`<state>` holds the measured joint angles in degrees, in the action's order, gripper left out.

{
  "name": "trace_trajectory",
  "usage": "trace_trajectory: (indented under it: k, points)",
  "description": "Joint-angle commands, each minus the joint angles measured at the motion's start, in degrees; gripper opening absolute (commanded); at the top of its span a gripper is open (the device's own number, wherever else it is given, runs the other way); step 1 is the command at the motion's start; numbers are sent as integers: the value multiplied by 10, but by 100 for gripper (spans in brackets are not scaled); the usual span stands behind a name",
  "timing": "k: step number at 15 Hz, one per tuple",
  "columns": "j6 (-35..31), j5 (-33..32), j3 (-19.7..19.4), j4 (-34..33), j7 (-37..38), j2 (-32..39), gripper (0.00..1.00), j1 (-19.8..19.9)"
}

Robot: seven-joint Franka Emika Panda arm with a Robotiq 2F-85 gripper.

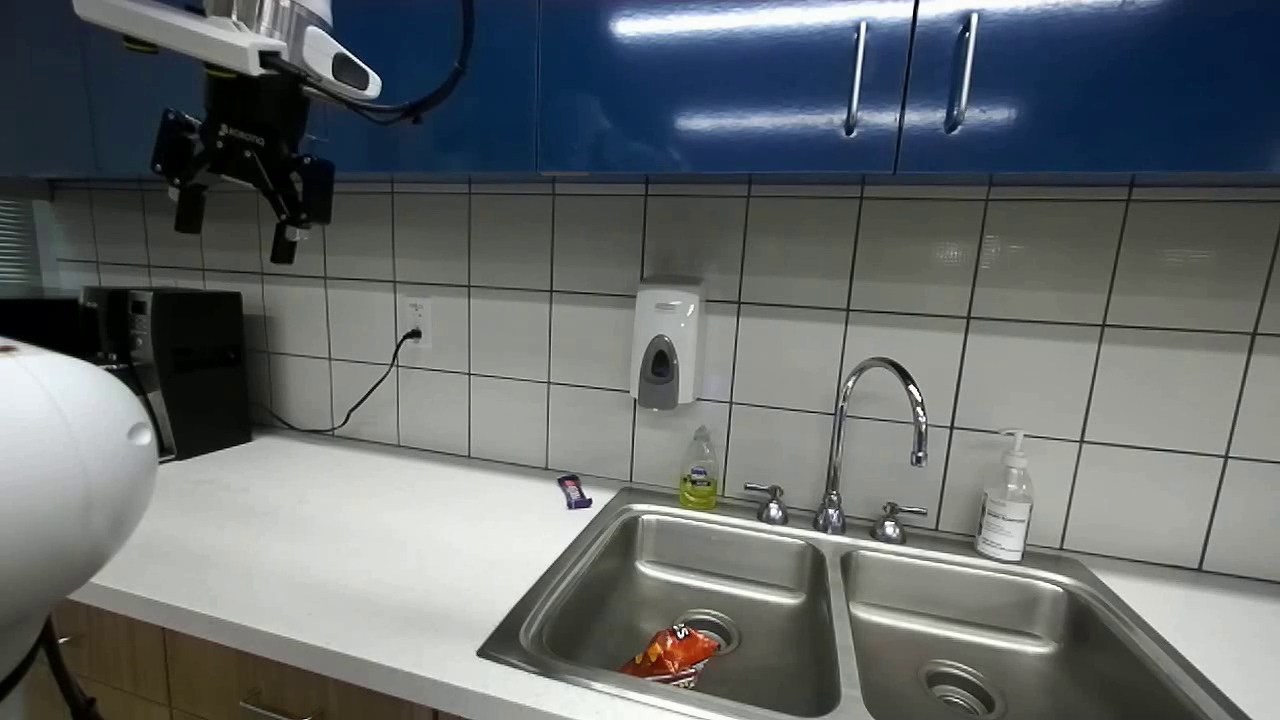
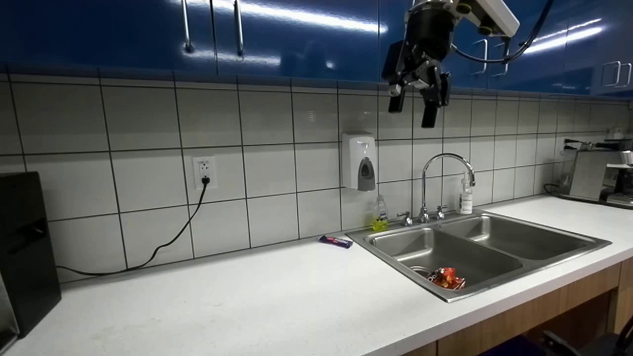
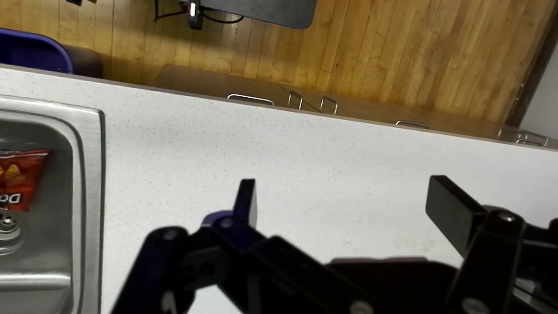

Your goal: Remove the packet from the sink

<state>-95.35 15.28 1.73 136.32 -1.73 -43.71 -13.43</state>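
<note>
The packet is red-orange and crinkled, and lies in a basin of the steel sink beside the drain. It shows in both exterior views, as packet and packet, and partly at the left edge of the wrist view as packet. The sink's rim also shows in an exterior view and in the wrist view. My gripper is open and empty, high above the counter and apart from the packet. It also shows in an exterior view and the wrist view.
A curved faucet rises behind the sink, between a yellow soap bottle and a pump bottle. A purple wrapped bar lies on the white counter. Blue cabinets hang behind. A black appliance stands on the counter.
</note>
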Motion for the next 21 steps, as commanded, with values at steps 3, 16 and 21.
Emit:
trace_trajectory:
  k: [3,16,21]
  points:
    - [1,-29,27,0,18,-8,100,46]
    - [-81,-82,-14,45,54,-7,100,151]
    - [-155,-109,-52,89,54,12,100,196]
